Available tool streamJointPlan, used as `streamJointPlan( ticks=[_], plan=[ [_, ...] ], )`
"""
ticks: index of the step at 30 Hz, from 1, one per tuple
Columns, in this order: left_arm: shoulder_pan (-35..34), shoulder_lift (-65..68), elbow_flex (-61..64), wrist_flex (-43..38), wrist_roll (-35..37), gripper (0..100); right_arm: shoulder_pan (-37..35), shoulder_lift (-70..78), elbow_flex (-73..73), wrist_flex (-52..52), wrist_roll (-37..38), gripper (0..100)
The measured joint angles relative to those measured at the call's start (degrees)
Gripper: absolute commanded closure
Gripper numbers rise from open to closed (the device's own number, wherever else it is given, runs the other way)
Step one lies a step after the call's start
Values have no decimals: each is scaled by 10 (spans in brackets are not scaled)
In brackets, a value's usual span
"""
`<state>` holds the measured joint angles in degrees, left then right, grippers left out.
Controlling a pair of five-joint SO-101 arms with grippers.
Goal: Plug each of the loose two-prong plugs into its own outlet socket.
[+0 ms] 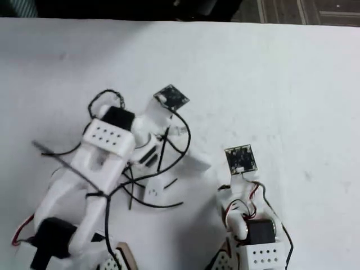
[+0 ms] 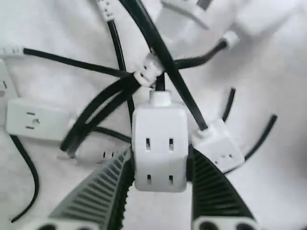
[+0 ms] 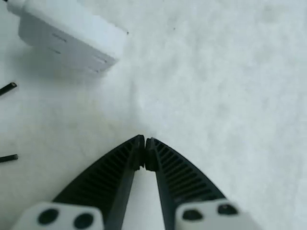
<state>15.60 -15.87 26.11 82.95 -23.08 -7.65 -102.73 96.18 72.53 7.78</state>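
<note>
My left gripper [image 2: 160, 189] is shut on a white outlet block [image 2: 159, 148] with two pairs of slots, one ribbed finger [image 2: 112, 191] pressed to each side. Its black cord [image 2: 160, 84] leads away into a tangle of cords. Two more white outlet blocks lie flat beside it, one [image 2: 36, 120] on one side and one [image 2: 223, 149] touching the other finger. A white plug body [image 2: 184, 14] lies farther off. My right gripper [image 3: 144, 153] is shut and holds nothing, just above the white table. A white outlet block [image 3: 72, 33] lies ahead of it, apart.
In the high view the left arm [image 1: 107, 140] stands over the cord tangle [image 1: 146, 194] with a white block [image 1: 154, 190] in it. The right arm [image 1: 250, 230] sits at the near right. Two black cord ends [image 3: 7, 88] lie near the right gripper.
</note>
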Motion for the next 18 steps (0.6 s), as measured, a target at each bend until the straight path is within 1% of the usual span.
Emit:
streamJointPlan(
  ticks=[4,11,15,18],
  plan=[
    [-49,-4,0,50,-39,978,0,0,0,0,0,980],
    [-164,4,-1,120,-162,979,0,0,0,0,0,980],
    [-200,4,-5,157,-216,980,0,0,0,0,0,981],
    [-226,4,-5,169,-238,980,0,0,0,0,0,981]
  ],
)
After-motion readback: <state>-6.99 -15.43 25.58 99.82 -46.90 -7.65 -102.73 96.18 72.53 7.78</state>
